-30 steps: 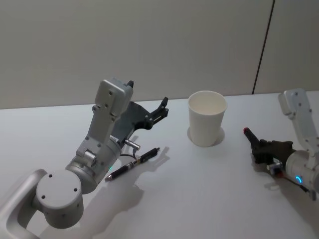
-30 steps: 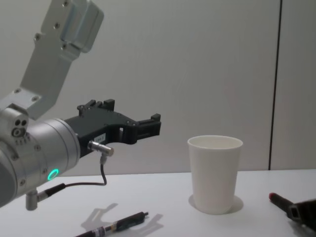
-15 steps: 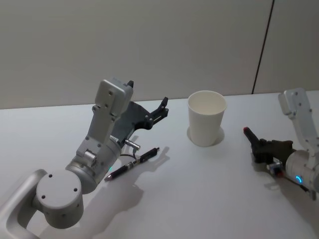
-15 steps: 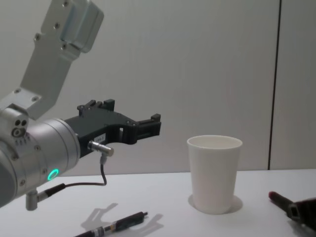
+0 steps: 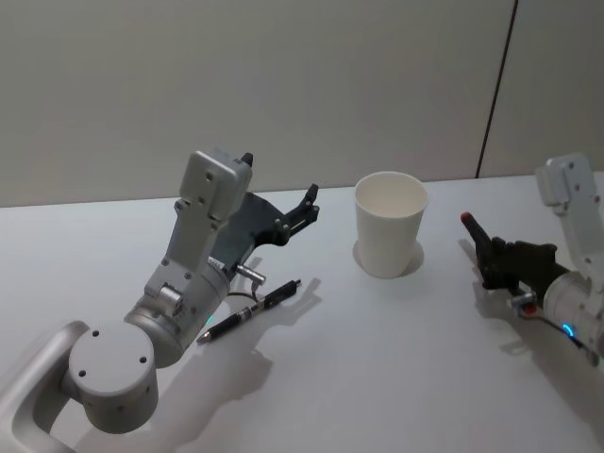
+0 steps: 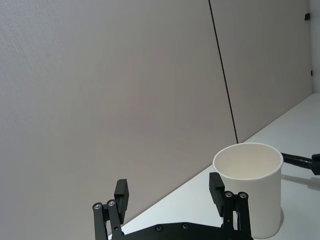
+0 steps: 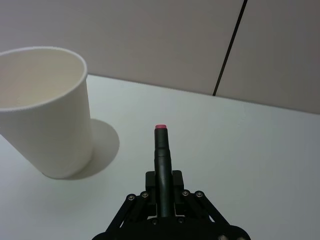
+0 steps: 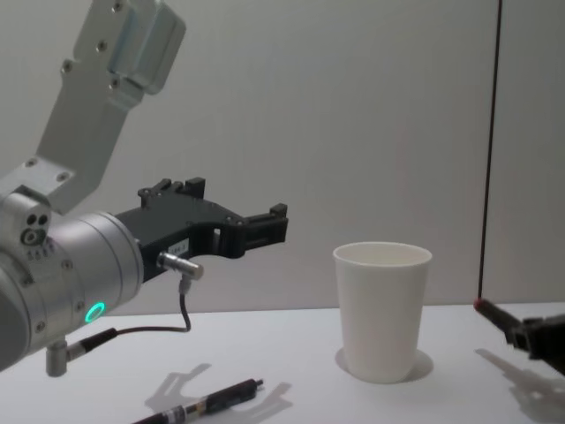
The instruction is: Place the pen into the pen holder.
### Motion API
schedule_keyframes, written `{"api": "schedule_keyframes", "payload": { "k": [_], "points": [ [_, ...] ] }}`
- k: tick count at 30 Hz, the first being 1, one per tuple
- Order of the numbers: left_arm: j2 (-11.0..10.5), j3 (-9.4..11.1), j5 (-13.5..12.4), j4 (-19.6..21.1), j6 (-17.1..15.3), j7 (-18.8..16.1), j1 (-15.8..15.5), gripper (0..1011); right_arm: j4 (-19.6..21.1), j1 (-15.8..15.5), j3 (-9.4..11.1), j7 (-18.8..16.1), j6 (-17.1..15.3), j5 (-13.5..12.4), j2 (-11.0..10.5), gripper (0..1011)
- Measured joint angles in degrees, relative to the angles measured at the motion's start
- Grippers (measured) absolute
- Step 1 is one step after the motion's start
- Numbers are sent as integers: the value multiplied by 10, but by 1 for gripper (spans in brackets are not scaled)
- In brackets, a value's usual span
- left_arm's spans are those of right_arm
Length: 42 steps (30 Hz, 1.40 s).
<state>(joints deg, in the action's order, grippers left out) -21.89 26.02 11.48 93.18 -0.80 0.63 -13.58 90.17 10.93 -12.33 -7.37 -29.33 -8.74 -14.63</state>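
The pen holder (image 5: 390,226) (image 8: 381,309) (image 7: 45,130) (image 6: 248,195) is a plain white paper cup standing upright on the white table (image 5: 377,359). To its right, my right gripper (image 5: 498,260) (image 7: 163,192) (image 8: 530,334) is shut on a dark pen (image 5: 477,236) (image 7: 161,150) with a red tip, held just above the table and pointing toward the cup. A second black pen (image 5: 253,310) (image 8: 207,405) lies on the table to the cup's left. My left gripper (image 5: 307,203) (image 8: 265,225) (image 6: 169,187) hovers open above and behind that pen, holding nothing.
A grey wall with a dark vertical seam (image 5: 495,90) rises behind the table's far edge. The left arm's cable (image 8: 181,309) hangs down toward the lying pen.
My right gripper has risen off the table with the red-tipped pen, its tip now higher beside the cup. The left arm and the lying pen have not moved.
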Motion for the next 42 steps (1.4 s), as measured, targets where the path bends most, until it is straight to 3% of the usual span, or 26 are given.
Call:
{"api": "schedule_keyframes", "payload": {
  "k": [28,29,31,42],
  "points": [
    [0,0,0,0,0,0,0,1001,19,-4,13,-8,225,13,-10,177],
    [0,0,0,0,0,0,0,1001,19,-1,13,-10,246,14,-9,177],
    [0,0,0,0,0,0,0,1001,19,0,14,-11,252,14,-9,177],
    [0,0,0,0,0,0,0,1001,-9,32,10,-31,358,23,7,177]
  ]
}}
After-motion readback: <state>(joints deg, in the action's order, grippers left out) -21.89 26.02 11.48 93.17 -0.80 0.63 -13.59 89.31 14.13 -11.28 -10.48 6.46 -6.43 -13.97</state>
